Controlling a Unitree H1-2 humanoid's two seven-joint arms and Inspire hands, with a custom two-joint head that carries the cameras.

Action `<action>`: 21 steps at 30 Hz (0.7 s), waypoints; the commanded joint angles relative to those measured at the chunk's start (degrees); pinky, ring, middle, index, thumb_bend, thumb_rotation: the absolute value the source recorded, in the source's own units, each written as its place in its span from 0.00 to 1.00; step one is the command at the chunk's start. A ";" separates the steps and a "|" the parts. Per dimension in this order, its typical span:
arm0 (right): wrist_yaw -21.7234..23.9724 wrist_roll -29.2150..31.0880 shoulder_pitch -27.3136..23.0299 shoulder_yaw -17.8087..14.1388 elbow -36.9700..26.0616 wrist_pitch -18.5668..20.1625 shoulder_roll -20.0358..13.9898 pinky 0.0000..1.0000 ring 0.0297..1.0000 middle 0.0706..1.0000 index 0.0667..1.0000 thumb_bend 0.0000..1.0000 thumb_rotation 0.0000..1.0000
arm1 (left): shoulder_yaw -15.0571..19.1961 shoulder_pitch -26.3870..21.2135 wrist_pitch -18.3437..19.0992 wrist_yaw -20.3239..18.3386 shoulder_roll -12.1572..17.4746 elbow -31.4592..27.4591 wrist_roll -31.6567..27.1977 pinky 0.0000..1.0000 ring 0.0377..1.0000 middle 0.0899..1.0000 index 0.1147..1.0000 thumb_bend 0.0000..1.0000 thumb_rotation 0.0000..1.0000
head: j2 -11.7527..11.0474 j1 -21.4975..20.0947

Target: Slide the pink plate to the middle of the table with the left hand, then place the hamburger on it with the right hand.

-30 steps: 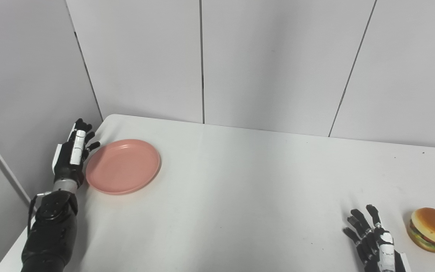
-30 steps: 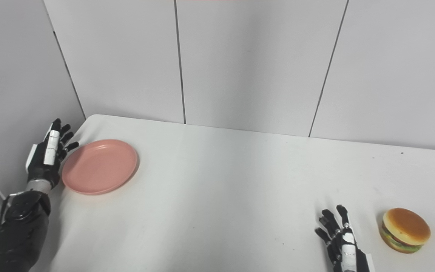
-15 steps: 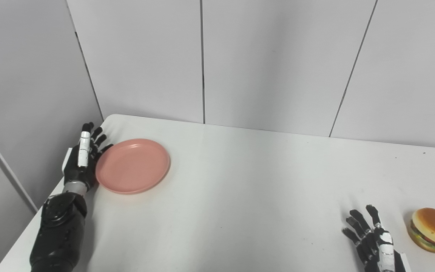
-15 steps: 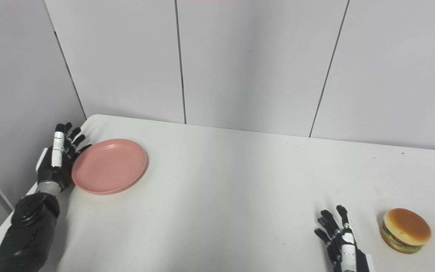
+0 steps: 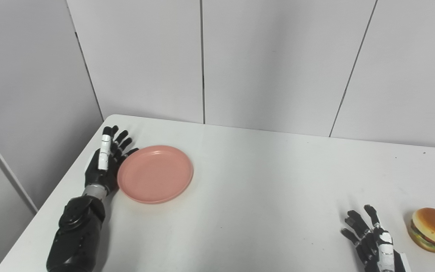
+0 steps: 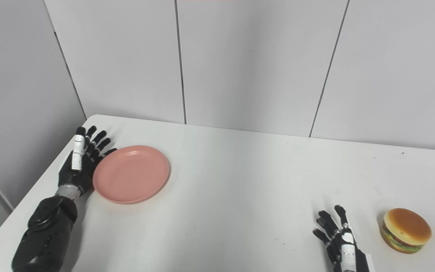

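**Keep the push flat and steady until the plate reaches centre**

Left eye view: the left hand [image 5: 104, 166] stands edge-on at the pink plate [image 5: 155, 173], fingers spread and straight, its palm side touching the plate's left rim and holding nothing. The plate lies on the left part of the counter [image 5: 263, 196], well short of the middle. A good push, I judge, keeps the palm low against the rim so the plate slides rather than tips, aimed rightward and a little toward the robot.

Right eye view: the right hand [image 6: 340, 245] waits near the bottom edge, fingers spread and empty. The hamburger [image 6: 406, 230] sits just beside it on the right, apart from it. That hand is best left clear of the middle until the plate is placed there.
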 commanded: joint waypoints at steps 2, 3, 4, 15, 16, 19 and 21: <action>0.17 0.07 1.32 0.33 0.00 0.40 0.29 0.85 0.87 0.86 0.96 0.75 1.00 | -0.93 -1.37 0.22 -0.71 0.32 -2.77 0.44 0.78 0.93 0.95 0.96 0.91 0.87 | -0.07 -0.18; 0.25 -0.02 1.31 0.37 0.20 0.20 0.21 0.85 0.87 0.86 0.96 0.75 1.00 | -1.62 -1.21 0.12 -0.56 -0.03 -2.92 1.27 0.78 0.93 0.95 0.96 0.91 0.88 | -0.37 -0.34; 0.28 -0.14 1.31 0.40 0.37 0.10 0.16 0.84 0.87 0.86 0.96 0.76 1.00 | -2.30 -1.09 -0.13 -0.38 -0.35 -2.91 2.07 0.78 0.94 0.95 0.96 0.91 0.87 | -0.54 -0.43; 0.32 -0.89 1.42 0.64 0.52 0.22 0.29 0.83 0.86 0.85 0.95 0.77 1.00 | -7.33 -0.81 -2.65 0.20 -3.74 -1.56 6.72 0.77 0.91 0.93 0.95 0.87 0.86 | -0.71 -1.05; 0.37 -0.96 1.45 0.68 0.50 0.17 0.27 0.83 0.86 0.85 0.95 0.77 1.00 | -7.66 -0.85 -2.98 0.42 -4.16 -1.33 7.14 0.76 0.91 0.92 0.95 0.87 0.86 | -0.64 -1.17; 0.39 -1.01 1.51 0.73 0.43 0.15 0.32 0.82 0.86 0.85 0.95 0.76 1.00 | -8.18 -1.02 -3.41 1.14 -5.33 -0.82 8.07 0.75 0.89 0.91 0.94 0.89 0.85 | -0.56 -1.44; 0.37 -1.26 1.54 0.86 0.30 0.09 0.39 0.82 0.86 0.84 0.95 0.75 1.00 | -8.56 -1.09 -4.08 1.81 -6.38 -0.49 8.80 0.75 0.90 0.91 0.95 0.90 0.85 | -0.32 -2.05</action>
